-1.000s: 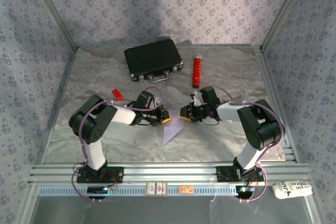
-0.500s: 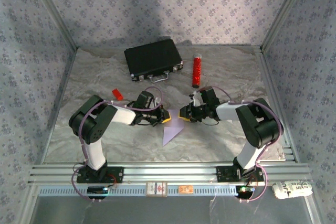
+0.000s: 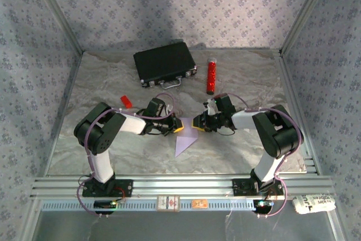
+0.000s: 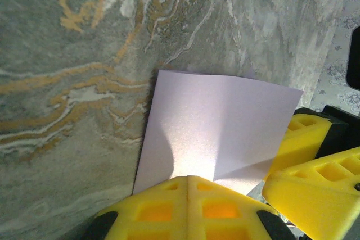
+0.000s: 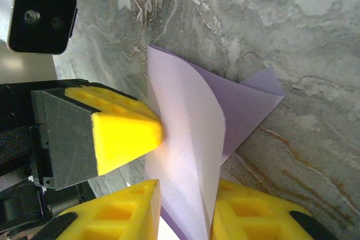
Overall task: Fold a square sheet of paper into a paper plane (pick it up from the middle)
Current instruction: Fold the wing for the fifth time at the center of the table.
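Paper [image 3: 185,142] lying half-folded, left gripper [image 4: 187,182] closed and pressing its flap, right gripper [image 5: 184,192] straddling raised fold, jaws narrowly apart.

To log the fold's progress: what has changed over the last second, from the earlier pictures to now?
Nothing visibly changed. The left gripper stays shut with its tip against the folded lilac paper, and the right gripper stays open with the paper between its fingers.

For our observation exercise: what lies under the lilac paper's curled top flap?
A darker lower layer of the paper sticks out beneath it, with marbled table around. The table directly below is covered.
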